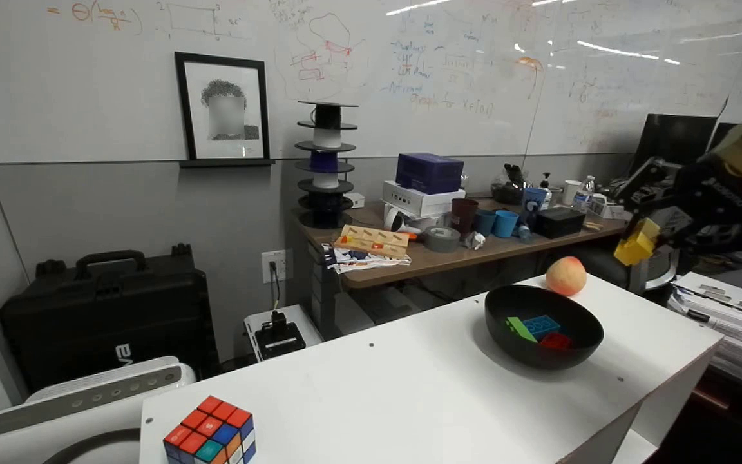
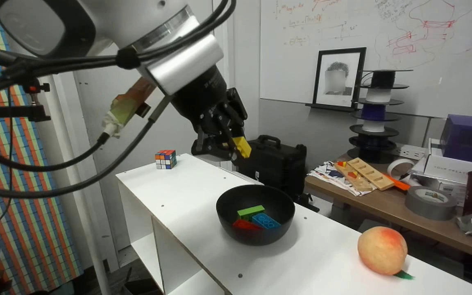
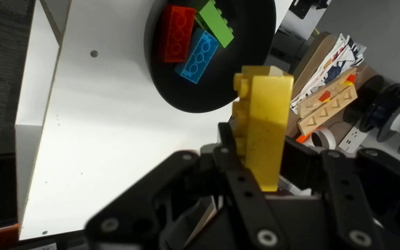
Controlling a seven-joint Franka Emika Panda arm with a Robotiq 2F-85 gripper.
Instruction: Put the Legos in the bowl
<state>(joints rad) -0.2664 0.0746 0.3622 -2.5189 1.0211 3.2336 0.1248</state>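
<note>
Currently three Legos (image 3: 199, 56) inside one black bowl (image 3: 243, 48), one yellow Lego (image 3: 268, 128) tight between the jaws.

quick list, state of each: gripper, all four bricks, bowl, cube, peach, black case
Bowl: upright, partly filled
Yellow brick: held in the air, outside the bowl
Gripper: shut on the yellow brick
Red brick: in the bowl, hollow underside up
Blue brick: in the bowl, hollow underside up
Green brick: in the bowl, tipped on its side
Rubik's cube: unsolved, faces of mixed colours
Peach: whole, real or model unclear
Black case: shut
</note>
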